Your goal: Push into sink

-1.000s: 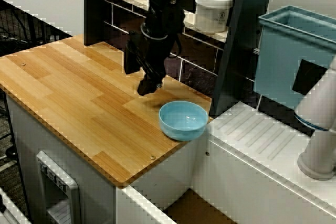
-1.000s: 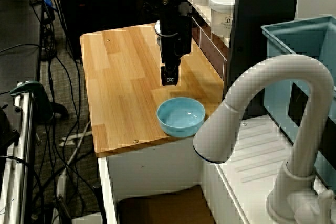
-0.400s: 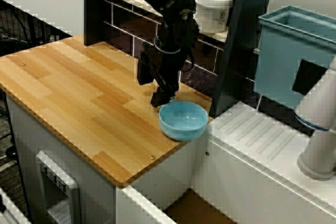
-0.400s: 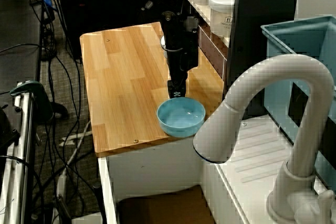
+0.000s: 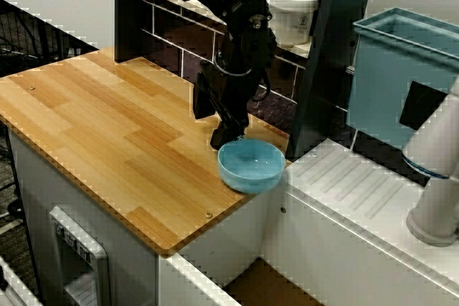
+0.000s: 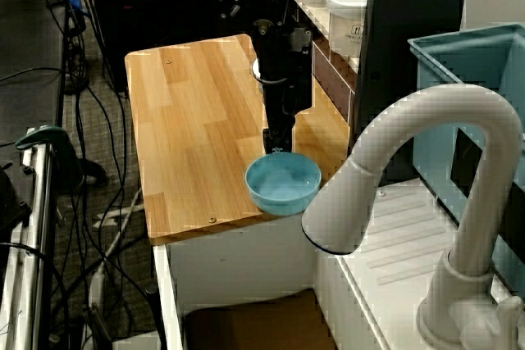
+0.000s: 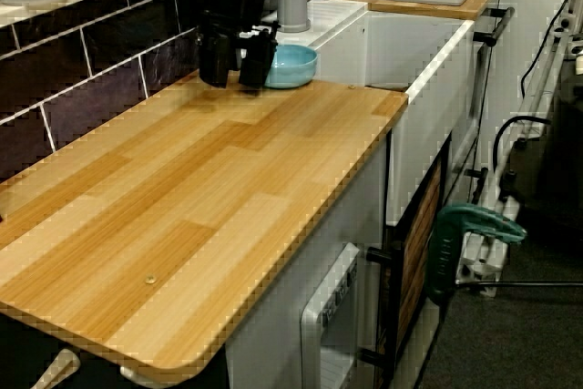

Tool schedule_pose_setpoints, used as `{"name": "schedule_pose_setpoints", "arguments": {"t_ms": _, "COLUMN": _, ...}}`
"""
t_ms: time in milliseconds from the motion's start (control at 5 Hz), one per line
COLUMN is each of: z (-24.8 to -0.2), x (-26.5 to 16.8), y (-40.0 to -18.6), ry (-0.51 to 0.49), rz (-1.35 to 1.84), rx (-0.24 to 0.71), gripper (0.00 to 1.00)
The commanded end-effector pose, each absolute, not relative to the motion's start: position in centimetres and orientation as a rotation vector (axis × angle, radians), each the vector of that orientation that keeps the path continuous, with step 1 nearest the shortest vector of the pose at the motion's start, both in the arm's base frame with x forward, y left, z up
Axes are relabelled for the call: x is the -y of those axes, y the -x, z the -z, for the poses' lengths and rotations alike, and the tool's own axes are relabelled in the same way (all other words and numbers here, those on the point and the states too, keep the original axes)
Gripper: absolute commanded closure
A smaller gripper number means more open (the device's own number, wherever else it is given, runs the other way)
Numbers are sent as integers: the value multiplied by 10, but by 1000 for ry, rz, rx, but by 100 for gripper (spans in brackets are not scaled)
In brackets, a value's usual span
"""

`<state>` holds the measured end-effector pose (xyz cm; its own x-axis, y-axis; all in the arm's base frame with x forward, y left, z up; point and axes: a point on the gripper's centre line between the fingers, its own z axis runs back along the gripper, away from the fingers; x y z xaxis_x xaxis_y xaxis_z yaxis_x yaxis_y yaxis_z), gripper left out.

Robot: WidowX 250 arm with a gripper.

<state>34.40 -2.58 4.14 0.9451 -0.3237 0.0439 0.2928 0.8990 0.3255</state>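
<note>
While my fingers (image 5: 228,136) hang low over the wooden surface (image 5: 107,134), their tips sit right at the back rim of the blue bowl (image 5: 251,165), seemingly touching it. My fingers are wide open; they read as two dark blocks with a gap between them. Bowl stands upright near the surface's corner, next to the white ridged drainer (image 5: 358,184). Sink (image 5: 265,284) lies below that corner, brown bottom partly visible. White faucet (image 6: 426,202) stands by the drainer. White jar (image 5: 290,13) on the shelf behind.
</note>
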Motion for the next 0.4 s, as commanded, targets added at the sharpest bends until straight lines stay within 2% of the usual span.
{"name": "schedule_pose_setpoints", "arguments": {"t_ms": 0, "z": -57, "x": 39, "y": -349, "ry": -306, "rz": 356, "rx": 151, "gripper": 0}}
{"name": "schedule_pose_setpoints", "arguments": {"t_ms": 200, "z": -55, "x": 48, "y": -345, "ry": -306, "rz": 387, "rx": 152, "gripper": 0}}
